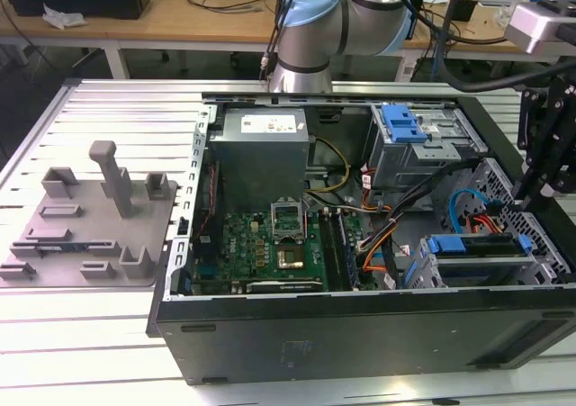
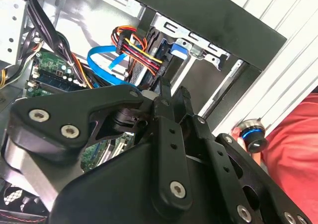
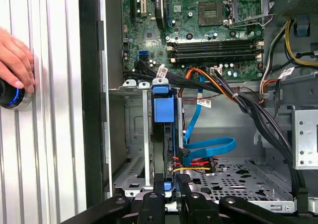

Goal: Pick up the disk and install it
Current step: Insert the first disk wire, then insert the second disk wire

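Notably, flat blue-framed disk (image 3: 164, 110), bay-seated.

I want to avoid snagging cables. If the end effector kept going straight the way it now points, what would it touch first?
Most likely the disk, standing on edge in the drive cage directly ahead of the end effector. The red and yellow cables lie just beside that line; depth is unclear, so they might brush first.

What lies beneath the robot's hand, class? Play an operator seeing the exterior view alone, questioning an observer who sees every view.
Observer: In the first wrist view the disk sits slotted in the drive cage, directly in line with the robot's hand.
Operator: Cables attached?
Observer: A blue data cable and coloured power wires reach its edge.
Operator: Anybody near?
Observer: A person's hand rests on a blue-lit knob outside the case.
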Tool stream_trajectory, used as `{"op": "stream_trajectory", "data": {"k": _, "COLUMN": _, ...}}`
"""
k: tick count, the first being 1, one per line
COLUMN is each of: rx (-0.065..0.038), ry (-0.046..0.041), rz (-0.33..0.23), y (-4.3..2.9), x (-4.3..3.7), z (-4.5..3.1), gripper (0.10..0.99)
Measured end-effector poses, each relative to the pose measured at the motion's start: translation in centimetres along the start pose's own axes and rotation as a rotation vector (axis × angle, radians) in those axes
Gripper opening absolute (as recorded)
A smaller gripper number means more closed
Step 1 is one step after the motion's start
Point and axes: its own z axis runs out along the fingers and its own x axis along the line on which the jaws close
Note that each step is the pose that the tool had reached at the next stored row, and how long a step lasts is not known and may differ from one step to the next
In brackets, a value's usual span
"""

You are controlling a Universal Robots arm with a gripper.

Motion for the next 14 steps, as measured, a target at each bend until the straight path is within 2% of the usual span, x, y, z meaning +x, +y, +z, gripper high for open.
{"op": "stream_trajectory", "data": {"k": 11, "rx": 0.000, "ry": 0.0003, "rz": 0.000, "y": 0.00, "x": 0.01, "z": -0.12, "gripper": 0.239}}
{"op": "stream_trajectory", "data": {"k": 12, "rx": 0.000, "ry": 0.0010, "rz": 0.000, "y": 0.01, "x": -0.28, "z": -0.13, "gripper": 0.239}}
{"op": "stream_trajectory", "data": {"k": 14, "rx": 0.001, "ry": 0.0184, "rz": -0.001, "y": 0.05, "x": -1.20, "z": -0.24, "gripper": 0.239}}
